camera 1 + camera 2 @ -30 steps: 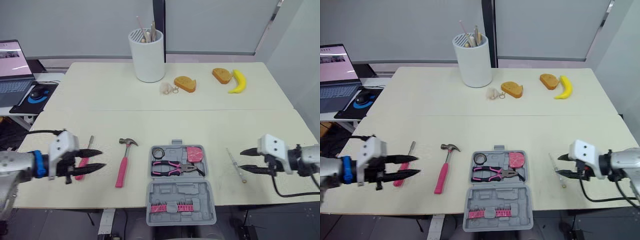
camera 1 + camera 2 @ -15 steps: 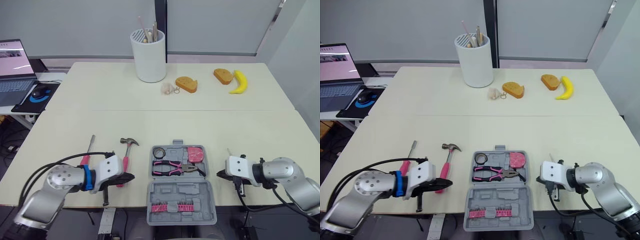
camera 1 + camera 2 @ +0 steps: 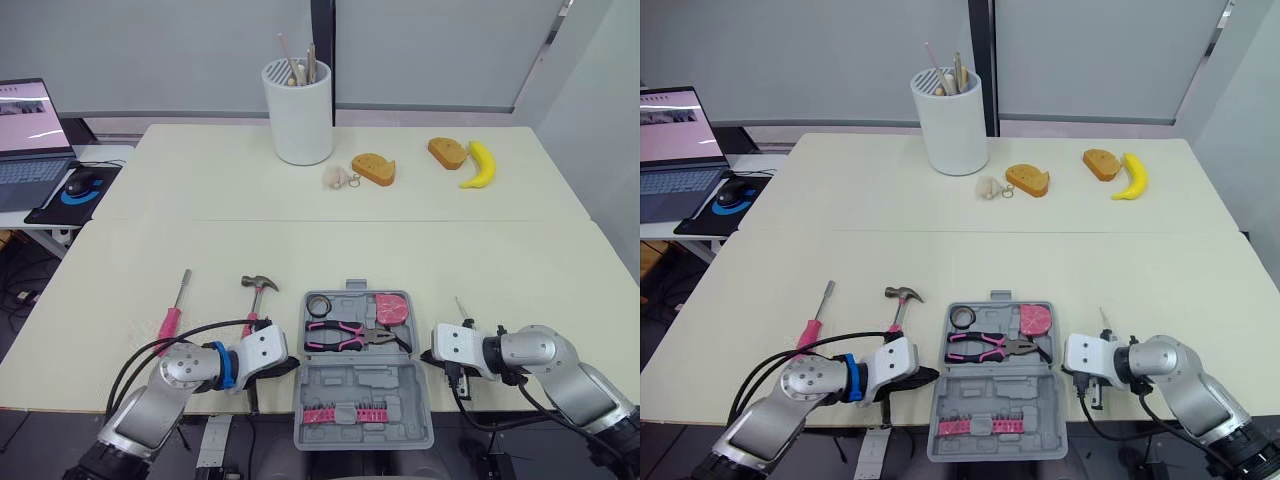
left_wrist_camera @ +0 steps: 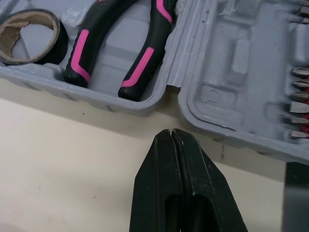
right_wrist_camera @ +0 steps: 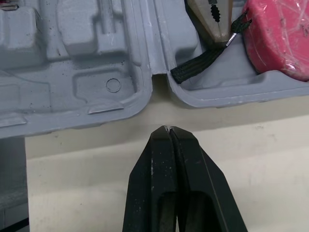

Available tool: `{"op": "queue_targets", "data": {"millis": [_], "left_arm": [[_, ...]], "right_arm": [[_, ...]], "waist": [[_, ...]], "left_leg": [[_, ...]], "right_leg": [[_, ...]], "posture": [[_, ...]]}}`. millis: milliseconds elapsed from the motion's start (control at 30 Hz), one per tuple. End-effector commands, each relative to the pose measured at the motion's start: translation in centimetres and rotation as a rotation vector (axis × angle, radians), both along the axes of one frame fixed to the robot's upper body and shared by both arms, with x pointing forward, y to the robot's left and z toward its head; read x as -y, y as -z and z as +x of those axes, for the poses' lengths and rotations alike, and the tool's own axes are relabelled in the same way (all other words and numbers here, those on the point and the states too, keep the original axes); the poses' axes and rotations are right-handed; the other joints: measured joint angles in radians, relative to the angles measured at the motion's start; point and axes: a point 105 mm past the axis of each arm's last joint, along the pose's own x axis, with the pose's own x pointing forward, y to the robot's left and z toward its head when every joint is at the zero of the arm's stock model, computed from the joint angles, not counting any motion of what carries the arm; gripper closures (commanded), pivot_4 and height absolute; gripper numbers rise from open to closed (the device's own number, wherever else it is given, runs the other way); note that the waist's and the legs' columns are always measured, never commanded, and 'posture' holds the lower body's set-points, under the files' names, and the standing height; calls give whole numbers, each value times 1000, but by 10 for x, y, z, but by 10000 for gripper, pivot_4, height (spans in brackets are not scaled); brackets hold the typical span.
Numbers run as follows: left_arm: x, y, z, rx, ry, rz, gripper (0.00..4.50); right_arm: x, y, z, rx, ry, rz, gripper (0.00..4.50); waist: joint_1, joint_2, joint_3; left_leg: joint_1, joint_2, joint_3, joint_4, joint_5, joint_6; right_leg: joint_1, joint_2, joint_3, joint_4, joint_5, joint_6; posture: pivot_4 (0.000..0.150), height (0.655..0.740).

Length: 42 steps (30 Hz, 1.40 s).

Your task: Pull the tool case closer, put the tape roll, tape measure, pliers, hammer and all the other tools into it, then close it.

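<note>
The grey tool case [image 3: 360, 385] lies open at the table's front centre. Its far half holds the tape roll [image 3: 318, 305], the pink-handled pliers [image 3: 345, 333] and the pink tape measure [image 3: 389, 307]; the near half holds a row of bits. My left gripper [image 3: 290, 366] is shut and empty, its tip a little short of the case's left side at the hinge [image 4: 170, 133]. My right gripper [image 3: 425, 356] is shut and empty by the right side at the hinge [image 5: 167, 129]. The hammer [image 3: 256, 287] and a pink screwdriver [image 3: 172, 318] lie left of the case. A thin screwdriver [image 3: 462, 308] lies to its right.
At the back stand a white cup of sticks [image 3: 299, 112], two bread pieces [image 3: 371, 168] [image 3: 446, 152], a banana [image 3: 476, 164] and a small pale object [image 3: 333, 177]. A laptop [image 3: 25, 130] and mouse [image 3: 78, 185] sit on a side desk left. The case overhangs the table's front edge.
Both grippers, open and far out to the sides a second ago, have shut and swung inward to the case's left and right sides. The tools have not moved.
</note>
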Motion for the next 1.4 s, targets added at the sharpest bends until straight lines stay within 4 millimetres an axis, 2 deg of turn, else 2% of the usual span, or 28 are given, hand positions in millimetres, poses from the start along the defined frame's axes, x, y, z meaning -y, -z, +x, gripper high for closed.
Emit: {"op": "queue_targets", "data": {"millis": [33, 167, 333, 533, 967, 1400], "left_arm": [[9, 1, 5, 35, 12, -2, 45000], [21, 8, 8, 34, 31, -13, 45000], [37, 0, 13, 32, 40, -72, 45000], [37, -7, 32, 85, 25, -54, 45000], [39, -15, 68, 160, -2, -35, 45000], [31, -13, 74, 175, -20, -17, 45000]], "right_arm": [[-11, -6, 5, 28, -22, 25, 44842], [-24, -6, 4, 20, -43, 48, 44842], [-33, -10, 5, 18, -33, 83, 44842], [-32, -18, 23, 67, 11, 95, 44842], [-33, -21, 54, 114, 70, 112, 44842], [-34, -22, 64, 150, 88, 119, 44842]], "waist": [[0, 0, 0], [2, 2, -1], [10, 3, -3], [11, 3, -3], [10, 3, -3], [7, 3, -3]], "left_leg": [[0, 0, 0, 0, 0, 0], [1, -1, 0, 0, 0, 0], [6, -1, 0, 0, 0, 0], [11, -1, 0, 0, 0, 0], [12, -2, 0, -1, 0, 0], [12, -2, 0, -1, 0, 0]], "right_leg": [[0, 0, 0, 0, 0, 0], [1, 0, 0, 0, 0, 0], [6, 0, 1, 0, 0, 1], [11, 0, 1, -1, 0, 1], [11, 0, 0, -1, 1, 1], [11, 0, 0, 0, 1, 1]], "posture": [[1500, 7400], [1500, 7400], [1500, 7400], [1500, 7400], [1500, 7400], [1500, 7400]]}}
